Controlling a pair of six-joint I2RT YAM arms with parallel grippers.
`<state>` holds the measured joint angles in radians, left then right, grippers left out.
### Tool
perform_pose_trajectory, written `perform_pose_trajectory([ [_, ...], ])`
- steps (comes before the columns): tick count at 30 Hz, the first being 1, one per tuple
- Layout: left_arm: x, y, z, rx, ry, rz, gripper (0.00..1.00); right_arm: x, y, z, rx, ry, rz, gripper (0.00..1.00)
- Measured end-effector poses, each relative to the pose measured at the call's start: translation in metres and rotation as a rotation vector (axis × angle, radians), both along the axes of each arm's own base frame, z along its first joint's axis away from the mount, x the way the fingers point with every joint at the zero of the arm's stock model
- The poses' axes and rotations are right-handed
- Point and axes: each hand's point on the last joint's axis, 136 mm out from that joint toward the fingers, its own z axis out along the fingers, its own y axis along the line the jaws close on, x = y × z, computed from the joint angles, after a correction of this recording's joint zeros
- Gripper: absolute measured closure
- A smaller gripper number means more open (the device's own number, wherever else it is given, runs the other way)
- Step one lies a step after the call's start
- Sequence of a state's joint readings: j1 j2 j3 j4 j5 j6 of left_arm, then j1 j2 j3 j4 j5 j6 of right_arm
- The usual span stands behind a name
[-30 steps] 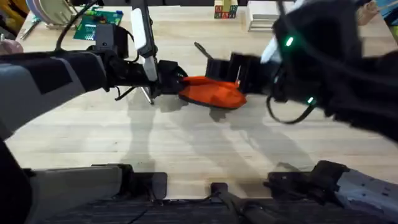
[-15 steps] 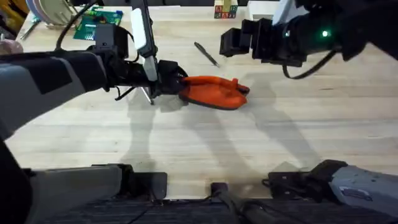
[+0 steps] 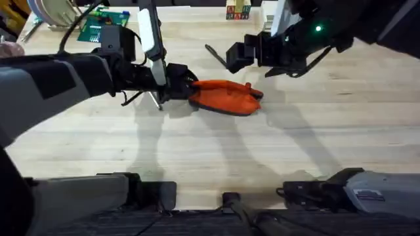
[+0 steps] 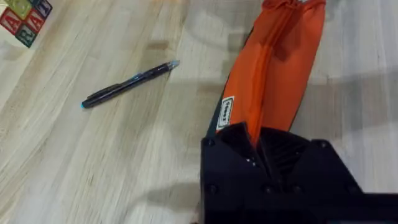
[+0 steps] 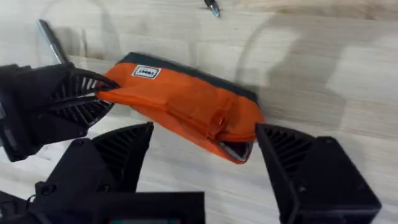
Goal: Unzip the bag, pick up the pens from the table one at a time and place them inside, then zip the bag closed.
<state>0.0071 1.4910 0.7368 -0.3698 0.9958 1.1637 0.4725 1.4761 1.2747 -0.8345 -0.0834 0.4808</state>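
The orange bag [image 3: 226,97] lies mid-table on the table [image 3: 197,151], its zipper running lengthwise [image 4: 273,68]. My left gripper [image 3: 187,84] is shut on the bag's left end [image 4: 252,134]. The bag's right end gapes a little [image 5: 236,149]. One dark pen [image 3: 211,50] lies beyond the bag, and in the left wrist view the pen [image 4: 127,84] lies apart from the bag. My right gripper [image 3: 231,56] hovers open just right of that pen, with the bag below its spread fingers [image 5: 204,127]. A second pen [image 5: 50,38] lies by my left gripper.
A green circuit board [image 3: 102,25] and a stack of plates [image 3: 56,10] sit at the far left. Letter blocks [image 3: 237,11] stand at the far edge. Bare planks stretch between the bag and the arm bases.
My right gripper left the bag's right end, sank a little and moved toward the far side to beside the far pen. The left gripper and bag stayed put.
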Motion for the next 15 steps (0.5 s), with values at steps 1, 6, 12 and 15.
perform_pose_trajectory([
  [1, 0.0, 0.0, 0.0, 0.0, 0.0, 0.0, 0.957, 0.0, -0.001, -0.002, -0.002, 0.006, -0.001, 0.004],
  [6, 0.0, 0.0, 0.0, 0.0, 0.0, 0.0, 0.957, 0.008, -0.014, -0.008, -0.001, 0.03, -0.046, 0.004],
  [12, 0.0, 0.0, 0.0, 0.0, 0.0, 0.0, 0.957, 0.012, -0.016, -0.027, 0.029, 0.114, -0.078, 0.004],
  [15, 0.0, 0.0, 0.0, 0.0, 0.0, 0.0, 0.957, 0.01, -0.009, -0.045, 0.043, 0.183, -0.067, 0.004],
])
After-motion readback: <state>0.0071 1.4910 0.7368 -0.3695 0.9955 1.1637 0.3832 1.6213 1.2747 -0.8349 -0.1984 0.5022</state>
